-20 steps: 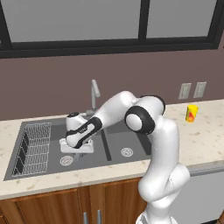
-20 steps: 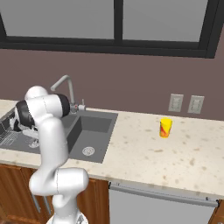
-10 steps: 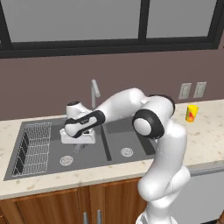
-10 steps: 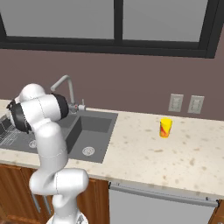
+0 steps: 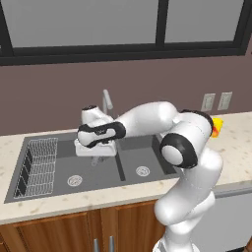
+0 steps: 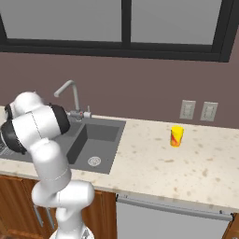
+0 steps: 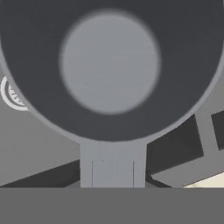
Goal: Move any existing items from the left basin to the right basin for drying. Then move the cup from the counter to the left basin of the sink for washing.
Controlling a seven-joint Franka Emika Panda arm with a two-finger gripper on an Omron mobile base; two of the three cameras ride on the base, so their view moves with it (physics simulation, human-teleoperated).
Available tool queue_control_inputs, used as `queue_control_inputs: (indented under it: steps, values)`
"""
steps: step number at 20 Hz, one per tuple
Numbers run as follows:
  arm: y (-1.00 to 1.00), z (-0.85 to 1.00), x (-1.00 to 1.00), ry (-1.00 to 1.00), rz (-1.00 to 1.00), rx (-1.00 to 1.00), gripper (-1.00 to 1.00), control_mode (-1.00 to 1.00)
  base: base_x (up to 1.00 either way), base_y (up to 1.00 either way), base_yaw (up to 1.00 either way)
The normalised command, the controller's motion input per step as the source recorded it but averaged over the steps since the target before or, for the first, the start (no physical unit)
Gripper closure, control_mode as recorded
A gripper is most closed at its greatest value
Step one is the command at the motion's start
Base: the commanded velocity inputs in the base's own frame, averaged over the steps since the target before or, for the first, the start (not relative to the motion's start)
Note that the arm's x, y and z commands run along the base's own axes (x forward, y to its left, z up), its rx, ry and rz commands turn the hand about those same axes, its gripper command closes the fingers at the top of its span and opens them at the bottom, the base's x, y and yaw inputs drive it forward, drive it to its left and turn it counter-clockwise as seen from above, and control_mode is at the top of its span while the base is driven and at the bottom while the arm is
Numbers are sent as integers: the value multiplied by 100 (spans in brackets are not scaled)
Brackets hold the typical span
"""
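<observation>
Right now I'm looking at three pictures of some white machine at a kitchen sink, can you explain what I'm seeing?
It is a white robot arm ending in a two-finger claw. Two pictures come from cameras behind it, left and right; the third looks along the claw itself. The claw hangs over the sink, above its wider left basin, and is closed on the handle of a small grey pot, seen from above in the hand picture. The narrower right basin lies beside it. A yellow cup stands on the beige counter, far from the arm.

The white arm's gripper [image 5: 96, 156] is rising toward frame centre, lifting the small grey metal pot [image 7: 109, 70] off the dark basin floor.
</observation>
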Motion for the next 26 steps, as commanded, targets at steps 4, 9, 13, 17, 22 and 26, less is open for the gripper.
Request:
queue_control_inputs:
  steps: [4,9,13,17,22,26]
  values:
    - [-50,34,-21,0,0,0,100,-100,0,0,0]
    - [-55,26,-15,0,-1,0,100,-100,0,0,0]
    - [-61,5,-8,0,0,0,100,-100,0,0,0]
    - [-68,0,-1,0,0,0,100,-100,0,0,0]
    - [-67,0,0,0,0,0,100,-100,0,0,0]
    - [-56,-1,12,0,0,1,100,-100,0,0,0]
